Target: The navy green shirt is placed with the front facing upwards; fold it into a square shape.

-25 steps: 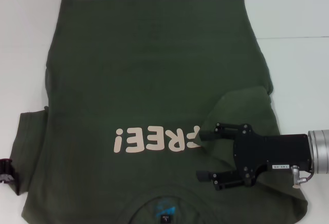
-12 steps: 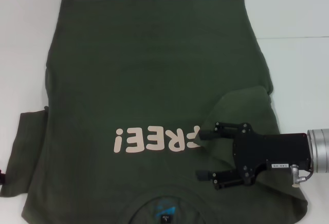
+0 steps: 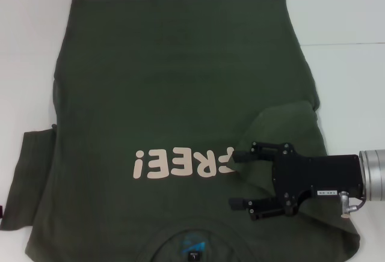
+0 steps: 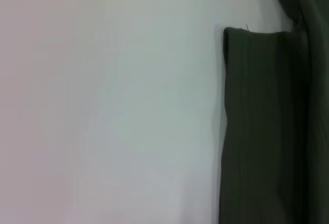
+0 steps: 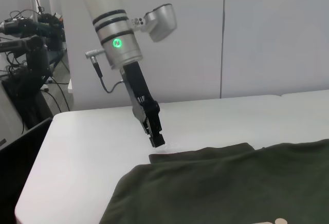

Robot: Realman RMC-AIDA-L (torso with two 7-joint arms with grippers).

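The smooth white tabletop [image 3: 349, 9] carries the large dark olive-green cotton T-shirt [image 3: 174, 94], spread flat and face up, its pale pinkish "FREE!" lettering [image 3: 183, 163] and small blue neck label [image 3: 191, 242] on the side nearest me. The cloth is soft and matte; one short sleeve [image 3: 27, 178] lies out flat, the other sleeve [image 3: 283, 127] is folded in over the chest. My right end effector [image 3: 237, 179], black and angular, hovers over that folded sleeve with fingers spread wide, gripping nothing, much as a second ago. My left end effector [image 5: 158, 141] has slipped out of the head view since then; the right wrist view shows it off the flat sleeve's edge, and I cannot tell its opening.
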